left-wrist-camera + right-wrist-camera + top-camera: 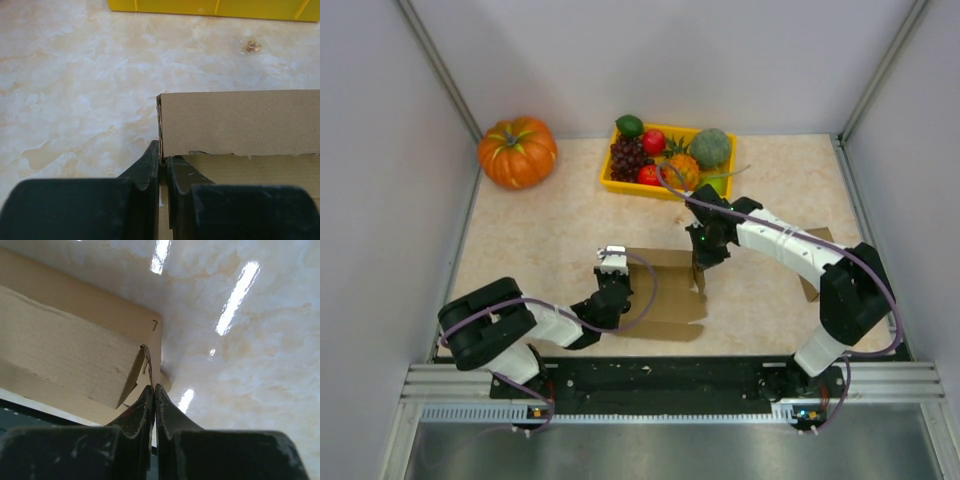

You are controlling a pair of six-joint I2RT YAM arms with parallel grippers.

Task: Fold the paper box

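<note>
1. Right now the paper box (670,300) lies in the middle of the surface (540,230), between my two arms. It is part-folded: a flat brown base with one long wall (240,122) stood up.
2. My left pincer (161,152) is clenched on the box's left end, its tips nipping the lower corner of that raised wall where it meets the base.
3. My right pincer (153,389) is clenched tight at the box's right end. A thin end flap (146,357) runs down into the tips, so I judge it is grasping that flap, though the contact itself is hidden.
4. As I judge its handling, this is thin cardboard: very light, stiff across a panel, yet ready to bend along its creases. It would likely slide on the smooth surface if pushed from one side only, so one pincer should anchor while the other folds.
5. The place to take hold is a panel's edge or corner close to a crease, with a flat pinch. A grip far out on a flap would bow it rather than turn it.
6. The wall's ragged lower edge suggests the board tears easily, so a hard pull could rip a flap or crush a corner.
</note>
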